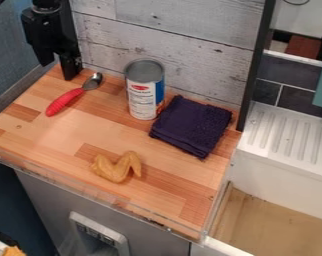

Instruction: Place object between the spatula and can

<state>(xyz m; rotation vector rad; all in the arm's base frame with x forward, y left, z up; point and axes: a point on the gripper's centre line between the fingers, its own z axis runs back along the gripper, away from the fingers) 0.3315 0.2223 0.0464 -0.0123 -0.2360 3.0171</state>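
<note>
The black gripper [46,39] hangs at the upper left, near the counter's back left corner and up and left of the spoon. No spatula is seen; a spoon with a red handle [65,101] lies at the back left, its metal bowl toward the wall. To its right stands the can [143,90], upright, with a white and blue label and a grey top. A yellow-brown chicken wing [117,167] lies near the counter's front middle, in front of the can and apart from it.
A folded dark purple cloth [192,125] lies right beside the can. The wooden counter [37,137] ends at a plank wall behind and a clear front edging. A white sink unit [290,140] adjoins at the right, with a dark post between.
</note>
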